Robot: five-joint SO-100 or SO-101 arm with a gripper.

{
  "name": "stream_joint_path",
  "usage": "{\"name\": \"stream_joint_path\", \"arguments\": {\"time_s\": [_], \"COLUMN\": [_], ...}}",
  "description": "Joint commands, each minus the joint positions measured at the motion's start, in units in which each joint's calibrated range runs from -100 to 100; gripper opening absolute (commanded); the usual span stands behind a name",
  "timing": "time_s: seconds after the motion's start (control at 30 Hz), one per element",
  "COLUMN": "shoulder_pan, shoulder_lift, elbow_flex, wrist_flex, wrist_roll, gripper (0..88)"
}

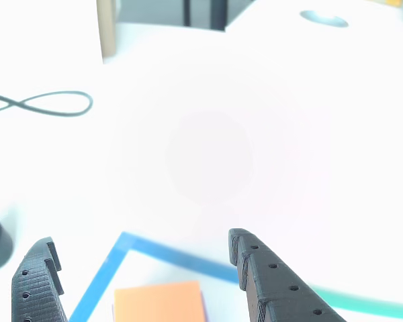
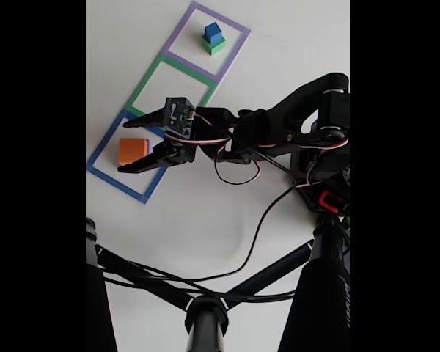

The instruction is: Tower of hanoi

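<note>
On the white surface (image 2: 205, 220) lie three flat square outlines in a row: blue (image 2: 103, 173), green (image 2: 148, 73) and purple (image 2: 238, 33). Inside the blue outline sits the orange-yellow block (image 2: 132, 151). In the other view a thin purple edge (image 1: 203, 305) peeks out beside the orange-yellow block, so it seems to rest on the purple block, but little of that shows. The tool (image 2: 121, 147) is spread wide, with one black finger on each side of the orange-yellow block. The fingers (image 1: 275, 282) are not touching the block; it lies between them, near their tips. Far off, inside the purple outline, the small blue cube (image 2: 213, 31) sits on top of the green block (image 2: 216, 47). The green outline lies between the two stacks. A black cable (image 2: 242, 257) trails from the arm across the surface
</note>
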Motion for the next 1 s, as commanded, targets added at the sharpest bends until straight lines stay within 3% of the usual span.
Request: {"name": "stream_joint_path", "arguments": {"time_s": [0.0, 0.2, 0.5, 0.7, 0.97], "shoulder_pan": [2.4, 7.3, 18.7, 27.7, 36.8], "shoulder_lift": [-17.5, -27.5, -29.0, -28.8, -30.8], "elbow_flex": [-9.5, -28.8, -58.8, -70.7, -72.3], "wrist_flex": [26.3, 65.3, 107.3, 121.5, 125.7], "wrist_roll": [0.0, 0.0, 0.0, 0.0, 0.0], "gripper": [19.5, 0.2, 0.1, 0.1, 0.1]}}
